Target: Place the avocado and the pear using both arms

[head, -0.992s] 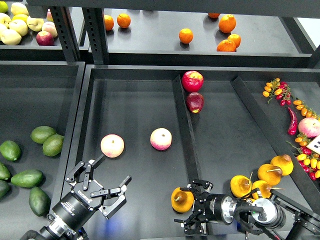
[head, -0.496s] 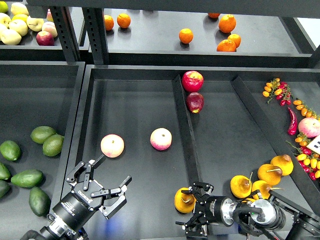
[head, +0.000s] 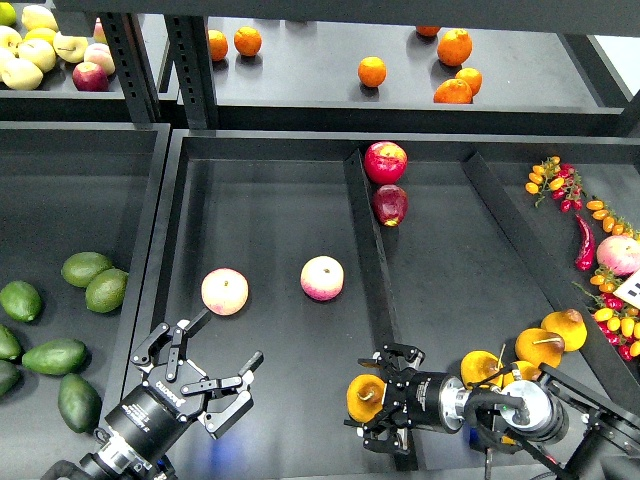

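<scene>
Pear [head: 363,397] is between the open fingers of the right gripper [head: 372,410], low in the middle bin and close beside the divider rail [head: 368,262]; open floor lies leftward. Left gripper [head: 208,372] is held spread, empty, near two peaches [head: 224,291]. Dark avocado [head: 78,401] is seen in the left bin among seven; four pears [head: 540,347] are counted at right.

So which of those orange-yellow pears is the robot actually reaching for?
The pear at the bottom centre, between the fingers of the right gripper; the other pears sit loose farther right.
</scene>
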Tool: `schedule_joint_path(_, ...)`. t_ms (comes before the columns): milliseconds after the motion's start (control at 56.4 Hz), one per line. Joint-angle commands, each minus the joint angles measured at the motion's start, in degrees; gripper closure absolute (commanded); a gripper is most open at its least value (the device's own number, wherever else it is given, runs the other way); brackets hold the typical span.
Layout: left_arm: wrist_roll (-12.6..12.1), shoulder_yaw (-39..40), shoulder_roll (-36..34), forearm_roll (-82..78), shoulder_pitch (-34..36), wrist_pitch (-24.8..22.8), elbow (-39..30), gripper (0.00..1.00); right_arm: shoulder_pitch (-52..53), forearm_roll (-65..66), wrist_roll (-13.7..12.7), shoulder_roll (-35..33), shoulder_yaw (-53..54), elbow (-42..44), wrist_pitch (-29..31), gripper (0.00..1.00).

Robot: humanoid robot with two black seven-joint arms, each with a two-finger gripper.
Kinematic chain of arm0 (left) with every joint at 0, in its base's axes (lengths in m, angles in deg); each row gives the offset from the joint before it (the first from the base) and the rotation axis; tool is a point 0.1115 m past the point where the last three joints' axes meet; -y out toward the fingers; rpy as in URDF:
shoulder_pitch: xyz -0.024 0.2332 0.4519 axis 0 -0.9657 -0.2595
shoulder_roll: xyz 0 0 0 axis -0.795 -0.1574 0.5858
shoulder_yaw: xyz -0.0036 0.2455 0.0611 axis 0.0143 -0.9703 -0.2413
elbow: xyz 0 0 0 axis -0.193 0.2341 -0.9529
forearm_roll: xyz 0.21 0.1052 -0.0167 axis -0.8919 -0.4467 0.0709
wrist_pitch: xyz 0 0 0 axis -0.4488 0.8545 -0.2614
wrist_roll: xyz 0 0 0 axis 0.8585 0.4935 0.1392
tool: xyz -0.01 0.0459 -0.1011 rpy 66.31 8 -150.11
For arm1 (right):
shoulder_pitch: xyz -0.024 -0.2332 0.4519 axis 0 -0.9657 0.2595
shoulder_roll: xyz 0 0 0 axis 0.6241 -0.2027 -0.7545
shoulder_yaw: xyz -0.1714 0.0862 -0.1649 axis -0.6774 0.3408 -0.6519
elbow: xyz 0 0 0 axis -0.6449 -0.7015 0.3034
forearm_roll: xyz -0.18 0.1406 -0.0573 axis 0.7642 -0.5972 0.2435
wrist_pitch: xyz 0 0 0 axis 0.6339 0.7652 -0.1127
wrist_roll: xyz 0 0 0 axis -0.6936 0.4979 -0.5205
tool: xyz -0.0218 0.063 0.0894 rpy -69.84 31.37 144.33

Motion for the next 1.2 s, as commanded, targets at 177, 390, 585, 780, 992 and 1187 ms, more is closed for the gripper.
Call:
schedule_joint_path(177, 0.0, 0.0, 0.0, 0.0, 0.0, 0.0, 0.0, 0.01, 0.0, -2.6, 0.0, 0.6, -0.1, -0.7, 0.6, 0.40)
schedule_joint_path(390, 0.0, 0.0, 0.0, 0.0, 0.0, 0.0, 0.0, 0.01, 0.0, -2.5, 0.0, -0.2, -0.9, -1.6, -0.1, 0.19)
schedule_joint_path(585, 0.0, 0.0, 0.0, 0.0, 0.0, 0.0, 0.0, 0.01, 0.0, -1.7, 0.0, -0.6, -1.2, -1.0, 0.0, 0.17)
schedule_joint_path(780, 0.0, 0.0, 0.0, 0.0, 0.0, 0.0, 0.0, 0.01, 0.0, 1.8, 0.0, -0.6, -2.6, -0.2, 0.0, 0.09)
schedule_joint_path(992, 0.0, 0.1, 0.0, 0.0, 0.0, 0.0, 0.0, 0.01, -0.2, 3.7, 0.0, -0.1, -2.7, 2.3, 0.0, 0.08)
schedule_joint_path(1187, 0.0, 0.0, 0.0, 0.0, 0.0, 0.0, 0.0, 0.01, -0.1, 4.0, 0.0, 0.7, -2.7, 4.1, 0.1, 0.05)
